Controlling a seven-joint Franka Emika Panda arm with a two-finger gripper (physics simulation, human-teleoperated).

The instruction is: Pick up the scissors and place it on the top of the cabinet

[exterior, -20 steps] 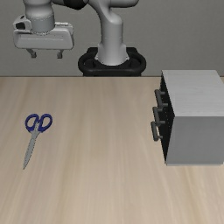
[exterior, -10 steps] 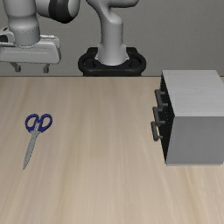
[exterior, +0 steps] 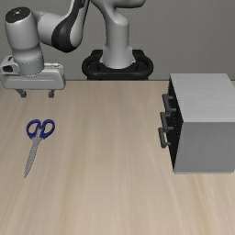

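Now the move turns on a short drop: the gripper (exterior: 35, 94) hangs in the air over the exterior view's left part of the table (exterior: 101, 170), and the scissors (exterior: 35, 147) lie flat on the wood just below it in the picture, nearly in line with it. The blue handles are the end closest to the gripper. From there the grey blades run away toward the bottom of the view, leaning a little to the exterior view's left, so the long axis runs mostly up and down the picture. The two fingers (exterior: 50, 93) point downward and stand well apart with nothing between them, so the hand is empty. They are spread across the picture, roughly crosswise to that long axis, which looks like a fair line-up for closing on the narrow part near the handles. How high the gripper sits above the table is hard to read from this one view, so I judge that it has to go down, and perhaps a little forward. The cabinet (exterior: 204, 124) stands well apart at the exterior view's right with its top bare, and nothing has been carried toward it yet. Compared with a second ago, the gripper has come clearly lower, closing part of the gap to the handles. The scissors and the cabinet lie just as they did.
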